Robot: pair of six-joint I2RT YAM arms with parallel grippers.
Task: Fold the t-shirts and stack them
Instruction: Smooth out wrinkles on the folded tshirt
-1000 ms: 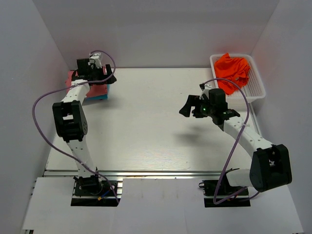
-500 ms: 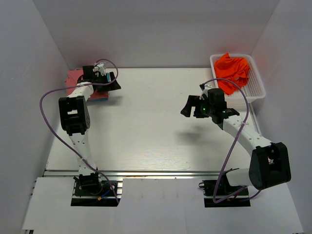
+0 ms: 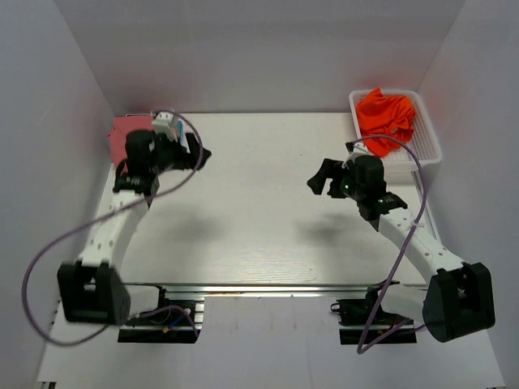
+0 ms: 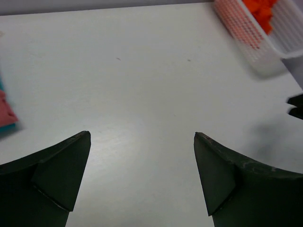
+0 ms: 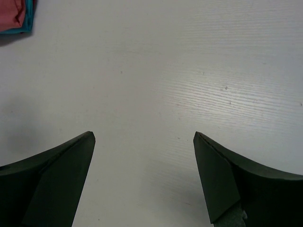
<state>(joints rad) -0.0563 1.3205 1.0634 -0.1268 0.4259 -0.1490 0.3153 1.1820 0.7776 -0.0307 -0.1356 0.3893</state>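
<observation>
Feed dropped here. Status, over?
Left gripper, right gripper open, empty. Red shirt stacked on teal shirt, far left. Orange shirt crumpled in basket. Nothing in the way.

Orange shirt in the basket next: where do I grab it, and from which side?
Probably pinch a raised crumpled fold of the orange t-shirt from straight above with the right gripper, which is nearer. The basket walls block side approaches, and the bunched folds offer ridges.
</observation>
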